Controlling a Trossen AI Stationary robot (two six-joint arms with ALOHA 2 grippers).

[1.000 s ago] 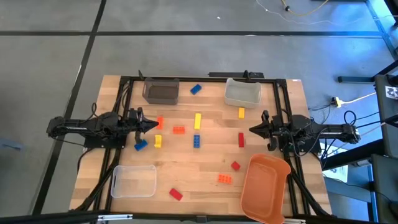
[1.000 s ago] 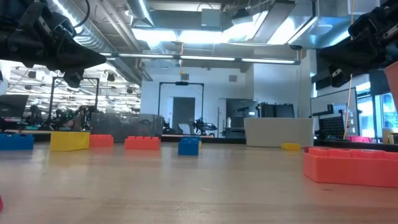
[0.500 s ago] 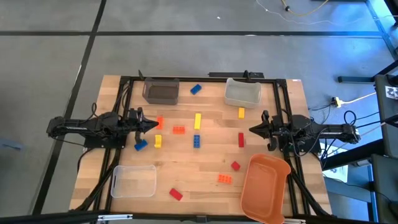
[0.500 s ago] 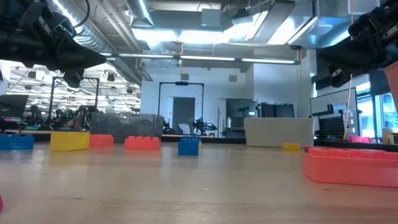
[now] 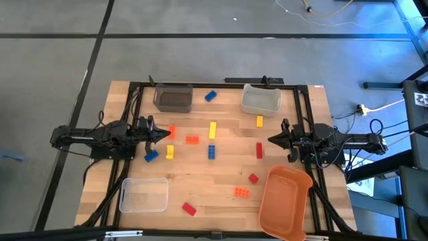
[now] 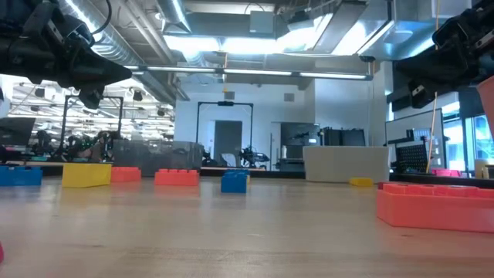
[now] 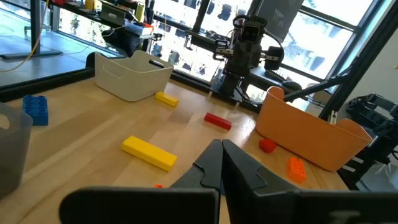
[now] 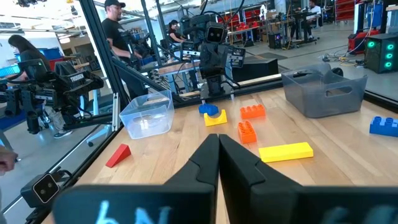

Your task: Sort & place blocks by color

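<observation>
Hands both pressed together and empty: left hand (image 5: 165,134), right hand (image 5: 271,140), above scattered blocks (image 5: 212,130).

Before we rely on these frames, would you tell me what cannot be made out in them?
- Red block, low view: cut off by the picture's left edge.
- Orange block, left wrist view: mostly hidden behind the shut left gripper.
- Orange bin, left wrist view: its wall hides the inside.
</observation>
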